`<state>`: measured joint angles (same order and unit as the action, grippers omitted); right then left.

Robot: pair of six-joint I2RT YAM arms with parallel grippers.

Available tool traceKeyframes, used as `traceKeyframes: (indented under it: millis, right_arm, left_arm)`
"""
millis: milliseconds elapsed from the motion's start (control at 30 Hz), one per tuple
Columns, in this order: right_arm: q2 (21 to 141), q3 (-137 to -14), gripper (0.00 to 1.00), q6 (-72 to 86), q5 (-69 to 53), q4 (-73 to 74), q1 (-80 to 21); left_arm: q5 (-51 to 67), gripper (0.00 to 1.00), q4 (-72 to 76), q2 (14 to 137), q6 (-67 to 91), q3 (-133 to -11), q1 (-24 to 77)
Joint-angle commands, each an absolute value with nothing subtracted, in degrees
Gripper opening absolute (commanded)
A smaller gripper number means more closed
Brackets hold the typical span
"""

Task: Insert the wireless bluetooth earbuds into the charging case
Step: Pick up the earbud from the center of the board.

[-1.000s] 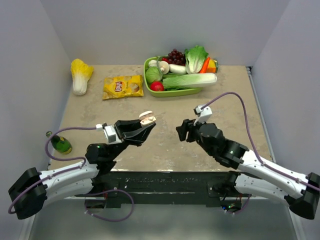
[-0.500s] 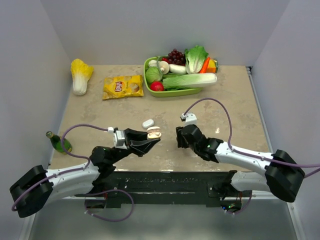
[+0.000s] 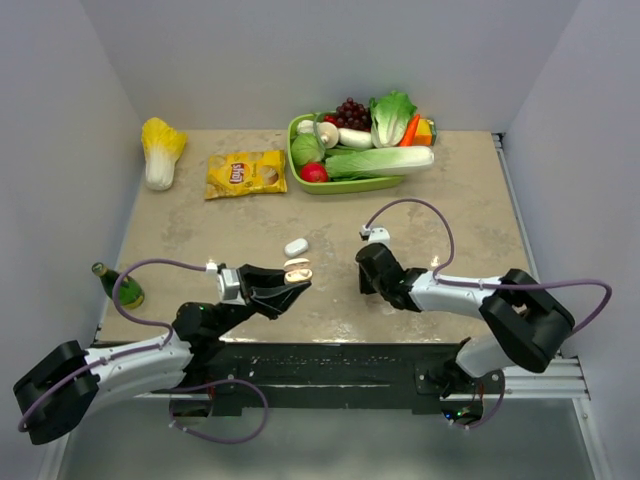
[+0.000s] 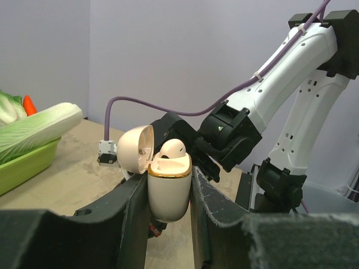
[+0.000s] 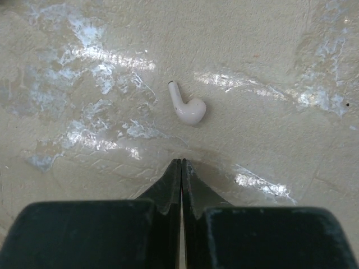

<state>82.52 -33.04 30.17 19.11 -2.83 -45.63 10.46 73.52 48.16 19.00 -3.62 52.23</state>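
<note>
I read the left gripper (image 3: 293, 277) as pinching the charging case (image 4: 168, 193) upright by its sides, held near the near edge of the tabletop (image 5: 269, 45), left of centre. The lid (image 4: 134, 156) stands hinged open, and the seated earbud (image 4: 171, 148) rests in the case. The right gripper (image 5: 180, 168) has its jaws pressed together on nothing. The loose earbud (image 5: 189, 108) lies on the tabletop just beyond the right fingertips, not touching them.

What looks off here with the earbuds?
One earbud lies loose on the table, just beyond the right gripper, whose jaws are shut on nothing. A second earbud sits in the open charging case held by the left gripper.
</note>
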Motion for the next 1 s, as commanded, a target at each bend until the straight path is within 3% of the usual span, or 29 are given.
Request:
traceKeyframes:
  millis: [0,400,967]
  right_arm:
    - [84.5,-36.2,0.00,32.3,19.7,-5.8,-44.0]
    - [90.9,-39.9,0.16,31.5,21.5,-4.7,-40.3]
    - [93.4,-45.0,0.21,30.8,21.4,-2.8,-36.5]
  left_arm:
    - [9.1,0.00,103.2,46.9,19.5,-2.5,52.0]
    - [9.3,0.00,102.6,46.2,19.2,-2.2,52.0]
    - [9.5,0.00,101.6,45.5,19.4,-2.2,52.1]
